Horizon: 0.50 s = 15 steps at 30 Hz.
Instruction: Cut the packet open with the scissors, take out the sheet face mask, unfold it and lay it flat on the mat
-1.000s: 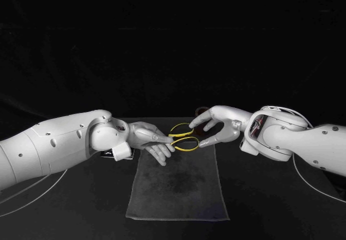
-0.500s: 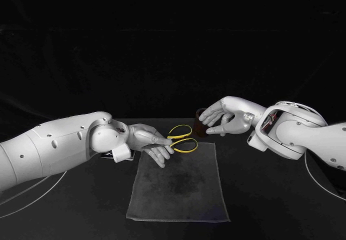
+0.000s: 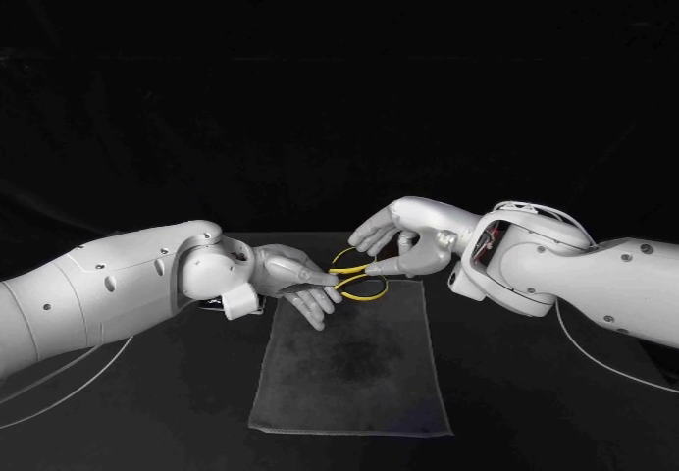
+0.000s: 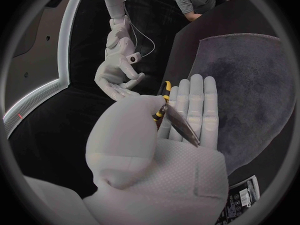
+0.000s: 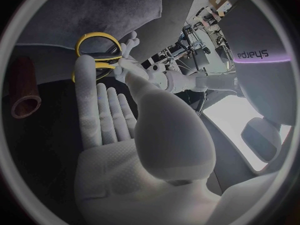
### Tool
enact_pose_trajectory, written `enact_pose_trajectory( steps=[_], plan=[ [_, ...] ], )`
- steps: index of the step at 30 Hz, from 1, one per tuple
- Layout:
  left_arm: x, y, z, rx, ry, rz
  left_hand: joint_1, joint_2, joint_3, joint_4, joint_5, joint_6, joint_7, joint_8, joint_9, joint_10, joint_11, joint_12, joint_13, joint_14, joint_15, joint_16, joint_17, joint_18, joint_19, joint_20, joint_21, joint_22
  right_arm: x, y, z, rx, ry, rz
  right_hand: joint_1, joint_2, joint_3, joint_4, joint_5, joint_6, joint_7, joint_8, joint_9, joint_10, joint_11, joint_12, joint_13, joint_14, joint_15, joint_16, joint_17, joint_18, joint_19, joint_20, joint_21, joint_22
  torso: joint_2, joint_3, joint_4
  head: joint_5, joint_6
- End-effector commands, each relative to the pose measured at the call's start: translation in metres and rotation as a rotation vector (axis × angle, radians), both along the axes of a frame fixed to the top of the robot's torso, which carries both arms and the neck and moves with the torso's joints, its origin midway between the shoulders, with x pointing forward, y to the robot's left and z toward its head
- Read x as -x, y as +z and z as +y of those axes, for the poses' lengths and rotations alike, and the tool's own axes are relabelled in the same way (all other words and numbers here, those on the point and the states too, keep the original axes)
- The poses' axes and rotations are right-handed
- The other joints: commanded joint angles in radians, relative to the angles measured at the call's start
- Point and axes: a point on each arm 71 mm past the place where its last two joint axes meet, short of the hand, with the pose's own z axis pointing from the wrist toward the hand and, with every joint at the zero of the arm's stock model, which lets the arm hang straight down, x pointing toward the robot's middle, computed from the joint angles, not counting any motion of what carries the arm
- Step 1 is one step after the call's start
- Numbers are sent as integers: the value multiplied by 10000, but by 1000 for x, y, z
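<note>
My left hand (image 3: 294, 276) hovers over the far left corner of the grey mat (image 3: 351, 373) and holds the scissors (image 3: 362, 279) by the blades. In the left wrist view the blades (image 4: 177, 124) lie across its fingers under the thumb. The yellow handle loops (image 5: 99, 34) point toward my right hand (image 3: 403, 241). That hand reaches in from the right, its fingertips at the loops and its fingers extended. The dark packet (image 4: 241, 203) lies on the table beside the mat, under my left wrist (image 3: 215, 306).
A brown tube (image 5: 25, 103) stands on the table beyond the mat's far edge, close beside my right hand. The mat (image 4: 250, 95) runs lengthwise toward me, bare, with dark table on both sides.
My right hand drew back to the right from the scissors' handles half a second ago and has now come back left onto them. My left hand has kept the scissors nearly still.
</note>
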Motion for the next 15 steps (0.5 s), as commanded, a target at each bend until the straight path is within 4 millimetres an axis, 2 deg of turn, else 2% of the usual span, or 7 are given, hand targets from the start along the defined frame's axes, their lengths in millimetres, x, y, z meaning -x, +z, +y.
enact_pose_trajectory(
  steps=[1, 9, 15],
  plan=[
    [0, 1, -2, 80, -61, -20, -17, 64, 552, -511, 44, 90, -11, 50, 5, 58, 1, 16, 10, 22, -51, -43, 10, 111, 38, -7, 60, 9, -1, -8, 6, 1285, 165, -351, -161, 1, -56, -76, 83, -166, -5, -41, -37, -233, -15, -42, -12, -169, -8, -140, -46, 18, 92, 18, 107, 66, -3, -13, 1, 4, -17],
    [1, 1, -2, 74, -71, -11, -17, 64, 552, -511, 44, 90, -11, 50, 5, 58, 1, 16, 10, 22, -51, -43, 10, 111, 38, -7, 60, 9, -5, -18, 18, 2073, 198, -658, -293, -10, -391, -92, 107, -386, -99, -4, -79, -708, -126, -37, -9, -537, -55, -404, -134, 62, 172, 23, 288, 186, -11, -5, 7, 24, -38],
    [1, 1, -3, 81, -111, -1, -51, 51, 583, -533, 44, 90, -13, 62, 22, 68, -2, 17, 12, 30, -54, -42, 22, 111, 46, -12, 68, 12, -8, -27, 21, 2516, 151, -643, -284, -1, -475, -80, 52, -376, -94, 17, -75, -695, -97, -25, -2, -613, -22, -406, -141, 49, 141, 46, 297, 199, -4, -1, -13, 34, -57]
  ],
)
